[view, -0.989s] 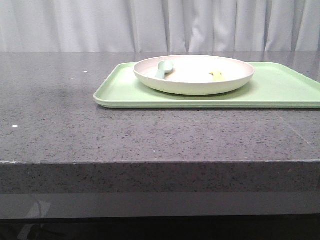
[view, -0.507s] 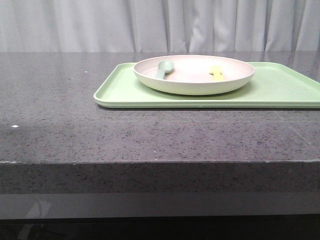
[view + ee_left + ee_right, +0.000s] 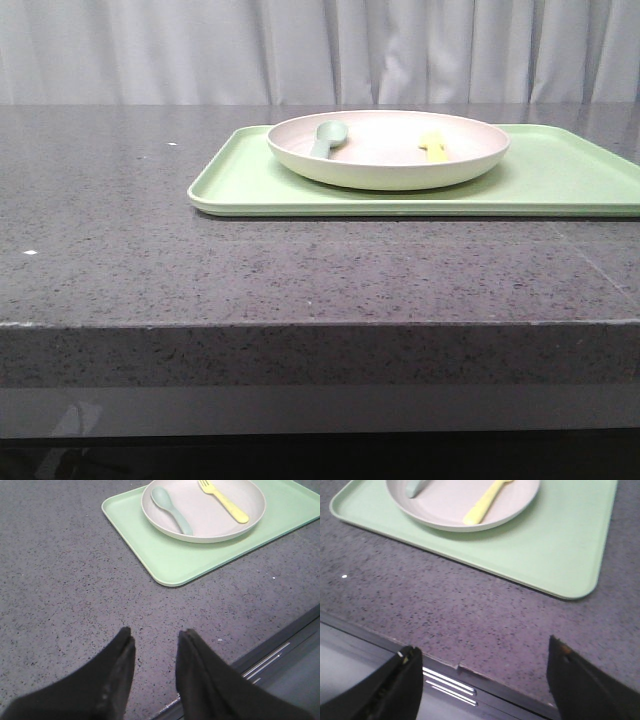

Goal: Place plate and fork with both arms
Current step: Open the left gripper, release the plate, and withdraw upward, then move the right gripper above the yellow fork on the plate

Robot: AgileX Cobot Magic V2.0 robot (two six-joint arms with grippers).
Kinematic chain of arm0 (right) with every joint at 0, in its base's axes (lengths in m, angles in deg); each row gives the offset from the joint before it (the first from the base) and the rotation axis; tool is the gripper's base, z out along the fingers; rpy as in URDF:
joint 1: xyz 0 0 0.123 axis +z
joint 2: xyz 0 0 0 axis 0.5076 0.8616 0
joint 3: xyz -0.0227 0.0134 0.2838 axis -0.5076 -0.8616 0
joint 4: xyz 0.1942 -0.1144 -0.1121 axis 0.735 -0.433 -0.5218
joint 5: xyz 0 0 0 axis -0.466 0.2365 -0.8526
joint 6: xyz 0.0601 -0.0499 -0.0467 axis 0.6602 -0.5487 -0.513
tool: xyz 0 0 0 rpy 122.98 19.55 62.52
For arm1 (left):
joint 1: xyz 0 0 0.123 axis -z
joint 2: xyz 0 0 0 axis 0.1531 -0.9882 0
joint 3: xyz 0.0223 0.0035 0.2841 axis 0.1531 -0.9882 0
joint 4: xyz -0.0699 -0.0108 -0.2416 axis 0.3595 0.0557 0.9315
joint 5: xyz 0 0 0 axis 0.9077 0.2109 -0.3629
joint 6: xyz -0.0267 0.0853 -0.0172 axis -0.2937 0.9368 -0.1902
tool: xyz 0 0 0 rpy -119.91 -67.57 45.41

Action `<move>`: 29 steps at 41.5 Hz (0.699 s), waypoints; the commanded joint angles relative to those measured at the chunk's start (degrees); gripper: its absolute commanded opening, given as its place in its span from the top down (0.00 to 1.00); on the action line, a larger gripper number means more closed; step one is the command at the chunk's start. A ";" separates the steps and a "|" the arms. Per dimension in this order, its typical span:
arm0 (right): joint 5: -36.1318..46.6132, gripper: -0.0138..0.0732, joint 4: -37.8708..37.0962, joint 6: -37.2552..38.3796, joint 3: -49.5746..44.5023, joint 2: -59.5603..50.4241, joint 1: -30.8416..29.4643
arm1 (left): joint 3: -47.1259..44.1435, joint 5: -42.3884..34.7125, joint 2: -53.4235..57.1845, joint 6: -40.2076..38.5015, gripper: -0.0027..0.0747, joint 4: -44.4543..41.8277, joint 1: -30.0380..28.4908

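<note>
The pinkish-cream plate (image 3: pixel 400 165) sits on the left part of a light-green tray (image 3: pixel 560 180); it also shows in the left wrist view (image 3: pixel 210 522) and the right wrist view (image 3: pixel 450 505). The pale yellow fork (image 3: pixel 433 144) lies in the plate's right side, also seen in the left wrist view (image 3: pixel 225 502) and the right wrist view (image 3: pixel 482 505). My left gripper (image 3: pixel 155 632) is open and empty above the bare counter near its front edge, well short of the tray. My right gripper (image 3: pixel 482 652) is wide open and empty over the counter's front edge. Neither gripper shows in the front view.
A grey-green spoon (image 3: pixel 326 136) lies in the plate's left side, also in the left wrist view (image 3: pixel 170 507). The tray rests on a dark speckled stone counter (image 3: pixel 150 250), whose front edge (image 3: pixel 460 667) runs under my grippers. White curtains hang behind.
The picture is a little brighter than a second ago, so the fork shows more clearly. Nothing has visibly moved.
</note>
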 commanded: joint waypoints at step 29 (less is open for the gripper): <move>-7.15 0.23 -3.72 1.51 34.55 34.34 8.01 | 1.28 -3.23 0.07 0.04 0.70 1.09 0.40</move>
